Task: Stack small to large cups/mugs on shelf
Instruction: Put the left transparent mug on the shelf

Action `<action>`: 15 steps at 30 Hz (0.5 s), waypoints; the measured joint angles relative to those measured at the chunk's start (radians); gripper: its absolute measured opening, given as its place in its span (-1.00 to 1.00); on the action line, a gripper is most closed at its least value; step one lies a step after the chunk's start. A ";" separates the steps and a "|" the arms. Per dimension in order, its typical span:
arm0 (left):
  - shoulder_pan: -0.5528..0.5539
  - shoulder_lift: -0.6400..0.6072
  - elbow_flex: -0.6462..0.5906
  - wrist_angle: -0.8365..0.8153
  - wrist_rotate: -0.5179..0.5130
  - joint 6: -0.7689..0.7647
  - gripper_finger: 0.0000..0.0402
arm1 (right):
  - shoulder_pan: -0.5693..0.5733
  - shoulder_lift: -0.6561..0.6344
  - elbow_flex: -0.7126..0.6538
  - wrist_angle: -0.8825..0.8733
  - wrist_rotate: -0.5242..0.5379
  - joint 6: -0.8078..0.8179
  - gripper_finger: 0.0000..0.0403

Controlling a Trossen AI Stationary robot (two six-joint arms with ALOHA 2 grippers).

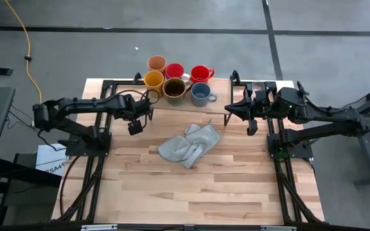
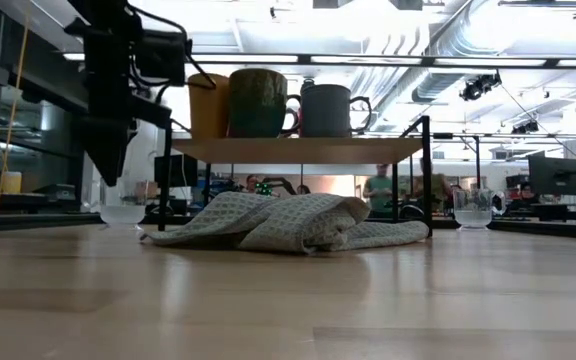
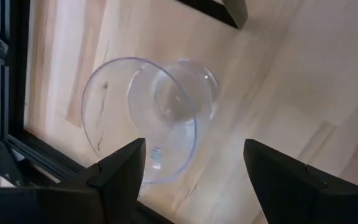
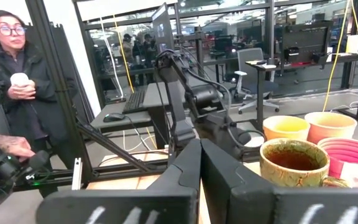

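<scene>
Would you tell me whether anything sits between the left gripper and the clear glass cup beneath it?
Nothing visible does. The left gripper hangs open directly above the clear glass cup, which stands on the table with bare wood around it.

**Six mugs on shelf, two glass cups on table**

Shelf point(image 1: 236, 106) holds peach tumbler point(image 1: 157, 63), two red mugs point(image 1: 175, 70) point(image 1: 200, 74), yellow mug point(image 1: 153, 79), brown mug point(image 1: 174, 89), grey-blue mug point(image 1: 201, 94), upright, clustered. Clear glass cups point(image 2: 122, 213) point(image 2: 472, 209) stand on tabletop at either side

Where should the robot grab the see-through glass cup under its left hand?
Best guess: pinch the rim wall of the glass cup from above. It stands upright on the table, mouth open, and the left gripper hangs over it with fingers open, both still above the rim.
</scene>
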 joint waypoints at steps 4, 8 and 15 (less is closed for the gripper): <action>0.027 0.013 0.000 0.021 0.000 0.029 0.29 | 0.000 0.000 0.000 0.000 0.000 0.000 -1.00; 0.026 0.015 0.000 0.047 0.001 0.044 0.29 | 0.000 0.000 0.000 0.001 0.000 0.001 -1.00; 0.025 0.015 0.000 0.045 0.027 0.043 0.16 | 0.000 0.000 0.000 0.001 0.000 0.001 -1.00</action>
